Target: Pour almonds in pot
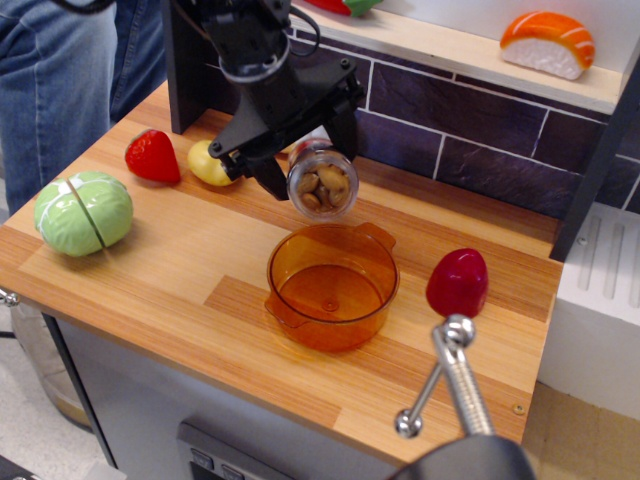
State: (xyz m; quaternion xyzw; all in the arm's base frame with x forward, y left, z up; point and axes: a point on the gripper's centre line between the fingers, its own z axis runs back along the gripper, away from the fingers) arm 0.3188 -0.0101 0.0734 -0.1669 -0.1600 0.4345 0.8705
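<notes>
My black gripper (305,150) is shut on the clear plastic jar (322,180) and holds it in the air, tipped with its open mouth facing forward and down. The tan-brown almonds (322,187) show inside the jar's mouth. The jar hangs just above the far rim of the translucent orange pot (331,285), which stands on the wooden counter (180,270) with two small side handles. The pot looks empty. The jar's label is mostly hidden by the gripper.
A green cabbage toy (83,211) sits at the left edge. A red strawberry (153,156) and a yellow lemon toy (210,163) lie left of the gripper. A metal-knobbed lever (456,283) stands at the right front. A sushi toy (547,43) rests on the back shelf.
</notes>
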